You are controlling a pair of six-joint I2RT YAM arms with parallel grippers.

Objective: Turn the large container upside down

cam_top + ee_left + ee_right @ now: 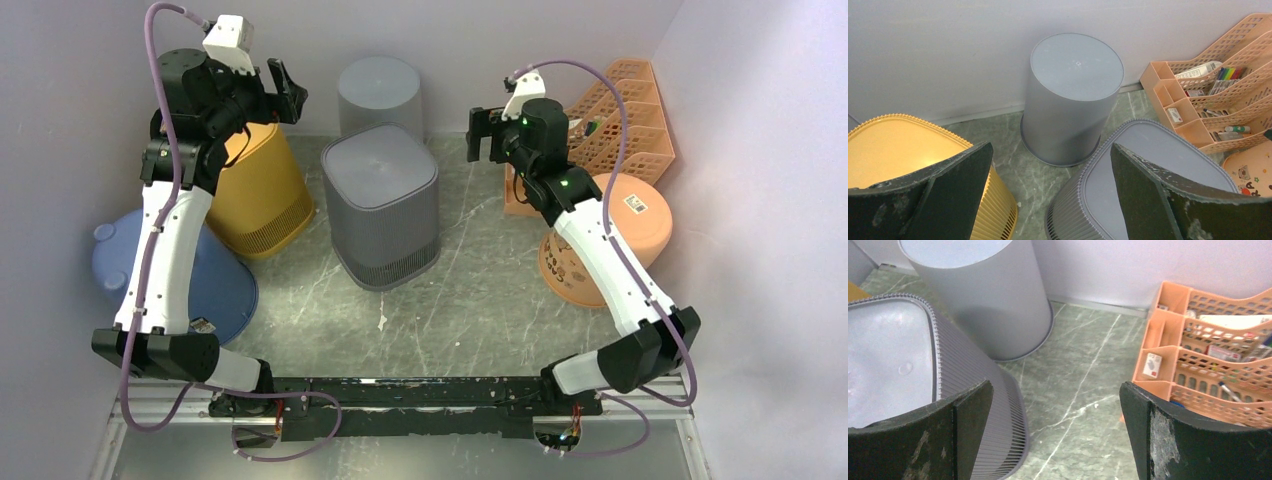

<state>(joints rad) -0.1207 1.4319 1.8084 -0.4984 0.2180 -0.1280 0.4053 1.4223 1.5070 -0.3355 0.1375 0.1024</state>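
Note:
The large grey ribbed container (382, 205) stands in the middle of the table with its closed base up and its rim on the table. It also shows in the left wrist view (1148, 165) and in the right wrist view (893, 355). My left gripper (285, 92) is open and empty, raised above the gap between the container and a yellow basket (262, 190); its wrist view (1050, 195) shows nothing between the fingers. My right gripper (483, 135) is open and empty, raised to the right of the container, over bare table (1055, 435).
A round grey bin (380, 92) stands base-up at the back wall. A blue tub (205, 275) lies at the left behind the left arm. An orange desk organizer (620, 120) and an orange bucket (620, 235) sit at the right.

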